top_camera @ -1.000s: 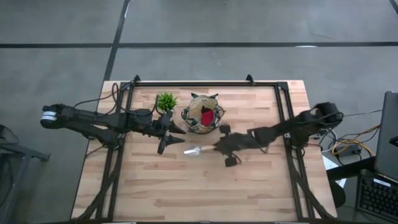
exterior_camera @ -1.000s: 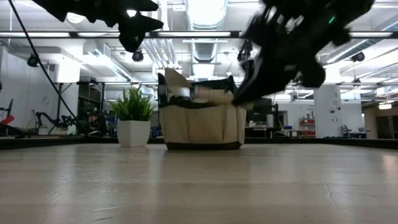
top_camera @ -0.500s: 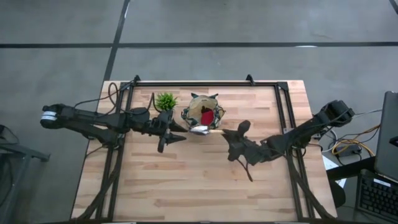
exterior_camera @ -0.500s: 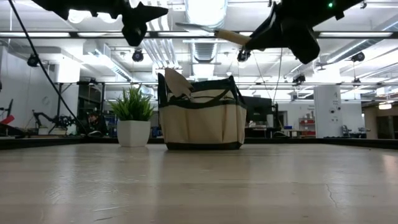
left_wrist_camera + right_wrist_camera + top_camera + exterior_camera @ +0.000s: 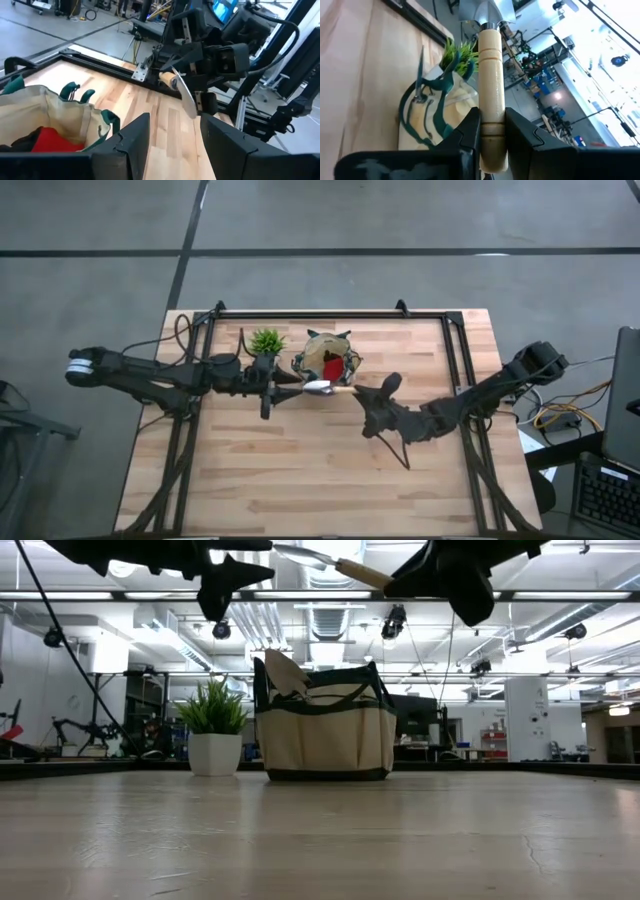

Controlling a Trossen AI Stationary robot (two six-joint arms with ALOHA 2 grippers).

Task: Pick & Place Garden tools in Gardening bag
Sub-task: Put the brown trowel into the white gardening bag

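My right gripper point(image 5: 362, 392) is shut on a wooden-handled trowel point(image 5: 325, 388) and holds it high above the table, at the near side of the tan gardening bag point(image 5: 327, 366). The trowel's metal blade point(image 5: 300, 554) points toward the table's left. A red item point(image 5: 50, 140) lies inside the bag. My left gripper point(image 5: 285, 385) is open and empty, in the air just left of the bag, facing the trowel point(image 5: 181, 92). The bag stands on its flat bottom point(image 5: 325, 775). The other tools are out of view. My right gripper pinches the trowel's wooden handle near its free end point(image 5: 492, 127) between its two fingers point(image 5: 470, 135). The fingers come level from the table's right and lie along the handle. The trowel is lifted clear, nearly level, its blade end point(image 5: 300, 554) slightly higher.
A small green potted plant point(image 5: 266, 341) stands left of the bag, close to my left gripper. A black frame point(image 5: 330, 313) runs along the table's far and side edges. Bare wooden tabletop point(image 5: 320, 470) lies toward the near edge.
My right gripper has risen higher above the tabletop and gone toward the far edge and the bag, carrying the trowel. The trowel, which was already held above the table, is now lifted higher with its blade beside the bag's near rim.
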